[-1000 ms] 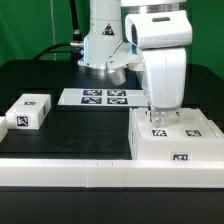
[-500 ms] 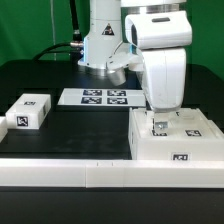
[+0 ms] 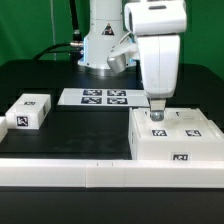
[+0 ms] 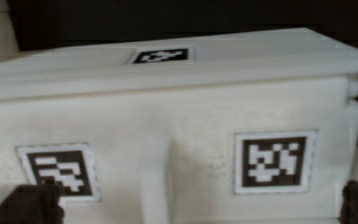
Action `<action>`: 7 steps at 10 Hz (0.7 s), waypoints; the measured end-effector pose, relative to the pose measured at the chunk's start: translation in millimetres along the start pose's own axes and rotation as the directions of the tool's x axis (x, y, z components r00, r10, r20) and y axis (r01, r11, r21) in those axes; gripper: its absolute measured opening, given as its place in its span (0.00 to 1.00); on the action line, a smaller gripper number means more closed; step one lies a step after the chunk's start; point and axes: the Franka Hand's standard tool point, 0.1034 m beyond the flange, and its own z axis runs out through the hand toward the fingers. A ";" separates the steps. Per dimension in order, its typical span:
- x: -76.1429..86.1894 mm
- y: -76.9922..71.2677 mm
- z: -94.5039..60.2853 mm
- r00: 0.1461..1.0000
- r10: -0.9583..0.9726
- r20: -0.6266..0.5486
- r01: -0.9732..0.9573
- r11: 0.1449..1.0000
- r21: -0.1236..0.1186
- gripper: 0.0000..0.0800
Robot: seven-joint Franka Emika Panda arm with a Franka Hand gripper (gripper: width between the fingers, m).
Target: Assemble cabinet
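Cabinet body (image 3: 178, 142), a large white tagged plastic box, lies directly below my claw (image 3: 157, 112), its jaws apart. Probable step: retreat after letting go. Next: back away from the box.

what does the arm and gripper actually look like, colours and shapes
The arm is glossy white, built from rounded tube-like segments, with dark patches near the joints. The gripper has a large boxy white body with rounded corners and two short dark fingers. No lettering or logo is legible, and a black cable plugs into the arm at its base.
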 end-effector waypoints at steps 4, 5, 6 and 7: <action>5.1 -12.7 2.3 0.996 0.088 0.007 -0.088 0.996 0.012 1.00; 5.1 -12.8 2.6 0.996 0.095 0.007 -0.095 0.995 0.012 1.00; 5.5 -13.1 2.7 0.983 0.181 0.007 -0.181 0.983 0.013 1.00; 5.5 -13.1 2.7 0.976 0.216 0.007 -0.217 0.976 0.012 1.00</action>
